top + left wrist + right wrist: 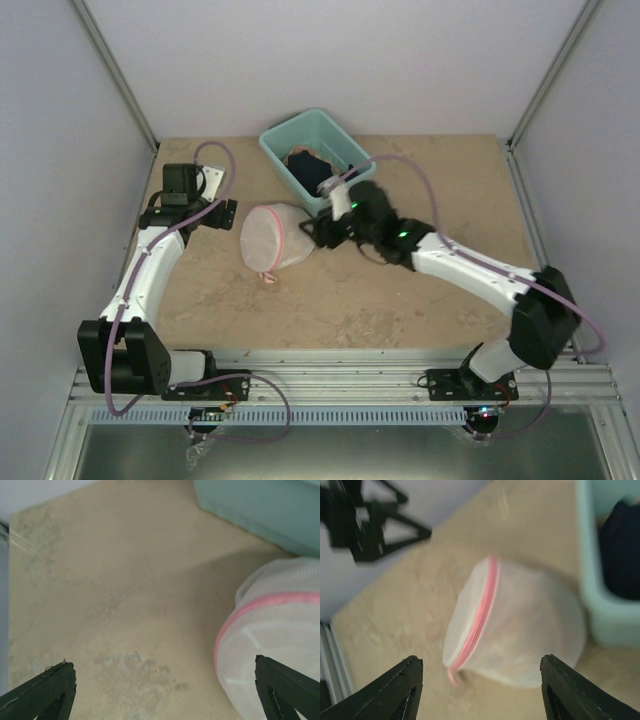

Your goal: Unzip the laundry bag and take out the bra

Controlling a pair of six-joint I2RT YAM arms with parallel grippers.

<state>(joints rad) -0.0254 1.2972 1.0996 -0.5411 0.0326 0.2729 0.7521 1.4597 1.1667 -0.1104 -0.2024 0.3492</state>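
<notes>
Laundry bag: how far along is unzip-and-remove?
Done: nothing that shows; the bag lies beside the bin with its pink zipper band apparently shut. In hand: right tool, jaws apart, lined up on the bag, no grip yet; left tool open on its other side. Left: unzip, pull out the bra, which I cannot make out.

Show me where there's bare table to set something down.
Free: the wide table strip between laundry bag and near rail; also the far right corner beside the teal bin. Crowded: around the bag, left hand and right hand flanking it.

laundry bag (520,625) — blurred, contents unclr
</notes>
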